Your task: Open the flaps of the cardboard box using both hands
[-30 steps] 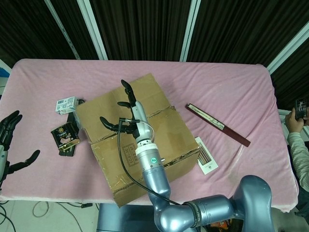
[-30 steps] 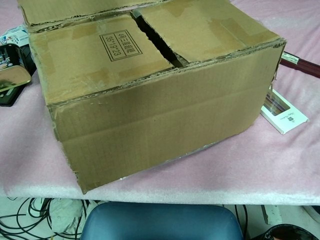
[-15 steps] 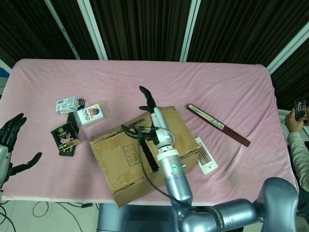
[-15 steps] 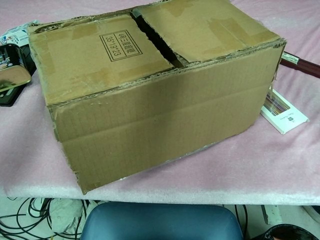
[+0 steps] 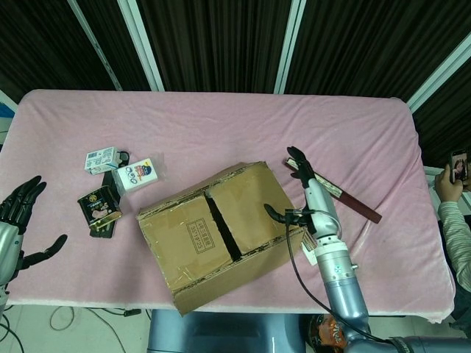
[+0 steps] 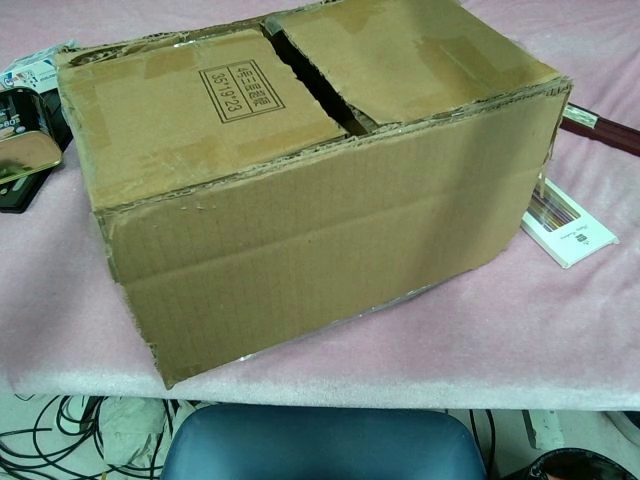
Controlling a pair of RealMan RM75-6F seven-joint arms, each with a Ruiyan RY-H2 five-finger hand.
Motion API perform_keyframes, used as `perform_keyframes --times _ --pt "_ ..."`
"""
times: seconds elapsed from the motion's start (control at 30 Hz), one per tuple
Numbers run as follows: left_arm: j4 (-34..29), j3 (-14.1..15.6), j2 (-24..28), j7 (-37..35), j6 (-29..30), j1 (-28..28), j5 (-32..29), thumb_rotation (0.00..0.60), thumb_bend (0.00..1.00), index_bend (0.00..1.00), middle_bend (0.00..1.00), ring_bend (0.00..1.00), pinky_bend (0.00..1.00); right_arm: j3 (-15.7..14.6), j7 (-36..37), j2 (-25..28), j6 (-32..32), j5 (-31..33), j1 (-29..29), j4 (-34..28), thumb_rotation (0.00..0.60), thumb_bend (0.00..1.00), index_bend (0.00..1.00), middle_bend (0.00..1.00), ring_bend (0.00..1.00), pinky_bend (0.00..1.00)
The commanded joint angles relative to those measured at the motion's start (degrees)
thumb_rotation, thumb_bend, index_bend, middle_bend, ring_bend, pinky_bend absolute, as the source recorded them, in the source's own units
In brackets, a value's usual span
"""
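Worktop (image 5: 353,140) with pink cloth, one cardboard box (image 5: 221,232) sitting near the front edge, rotated off square, two top flaps lying closed with a dark seam gap (image 5: 221,229) running between them. Box looks like stiff corrugated board, worn and torn at the edges, probably light and likely to slide on the cloth if pushed sideways; flaps should bend up at their creases. Best hold is judged to be the free flap edges at the seam, one hand hooking under each side, lifting outward. Right hand (image 5: 303,193) hangs just beside the box's right end, fingers spread, holding nothing; contact with the box is not clear. Left hand (image 5: 20,220) is well apart at the left worktop edge, fingers spread, empty. Count: one long dark flat case (image 5: 335,191) right of the box, one white flat box of pencils or sticks near the right corner, one black tin (image 5: 98,206), two small white cartons (image 5: 101,158) and (image 5: 137,173) at left.
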Motion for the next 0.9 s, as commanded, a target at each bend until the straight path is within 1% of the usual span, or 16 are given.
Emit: perform_keyframes --times 0.03,0.1,0.13,0.27,0.37,0.47,0.63,0.73,0.83,0.9 --pt "0.2 0.1 -0.1 0.2 0.0 0.1 0.2 0.6 0.21 0.0 0.03 0.04 0.15 -6.0 1.5 5.8 -1.3 -7.2 -5.1 0.2 0.6 0.28 0.0 0.0 0.0 0.21" --pt "0.4 0.3 -0.2 0.5 -0.2 0.1 0.2 0.6 0.21 0.0 0.03 0.04 0.15 -10.3 0.5 9.4 -0.7 -12.6 -8.2 1.8 0.6 0.27 0.0 0.0 0.0 0.21" --pt "0.5 0.4 -0.3 0.6 -0.3 0.1 0.3 0.6 0.21 0.0 0.03 0.04 0.15 -12.0 0.7 10.8 -0.4 -15.2 -9.4 2.6 0.6 0.27 0.0 0.0 0.0 0.21" --pt "0.9 0.9 -0.5 1.3 -0.8 0.1 0.5 0.6 0.2 0.0 0.03 0.04 0.15 -17.5 2.3 15.3 1.4 -23.5 -14.3 6.0 0.6 0.24 0.0 0.0 0.0 0.21" --pt "1.0 1.0 -0.7 1.7 -1.0 0.1 0.5 0.6 0.18 0.0 0.03 0.04 0.15 -20.5 3.7 17.9 3.4 -28.6 -17.6 8.9 0.6 0.24 0.0 0.0 0.0 0.21" --pt "1.0 1.1 -0.7 2.1 -1.1 0.1 0.6 0.6 0.18 0.0 0.03 0.04 0.15 -22.8 4.2 19.7 5.8 -32.8 -20.4 12.1 0.6 0.23 0.0 0.0 0.0 0.21" --pt "1.0 1.2 -0.6 3.1 -1.4 0.1 0.6 0.6 0.18 0.0 0.02 0.04 0.15 -24.6 5.1 21.0 10.1 -37.8 -24.1 17.6 0.6 0.23 0.0 0.0 0.0 0.21" --pt "0.6 1.4 -0.5 3.8 -1.9 -0.1 0.8 0.6 0.18 0.0 0.02 0.04 0.15 -24.1 4.4 20.0 13.4 -39.2 -26.0 22.7 0.6 0.23 0.0 0.0 0.0 0.21" --pt "0.0 1.8 -0.5 5.9 -2.8 -0.5 1.7 0.6 0.18 0.0 0.02 0.04 0.14 -23.2 6.3 18.1 14.4 -39.2 -26.7 28.6 0.6 0.23 0.0 0.0 0.0 0.21" --pt "-0.6 1.8 -0.5 6.8 -3.2 -0.7 2.0 0.6 0.18 0.0 0.02 0.04 0.14 -23.0 7.3 17.1 14.7 -39.5 -27.1 30.8 0.6 0.23 0.0 0.0 0.0 0.21"
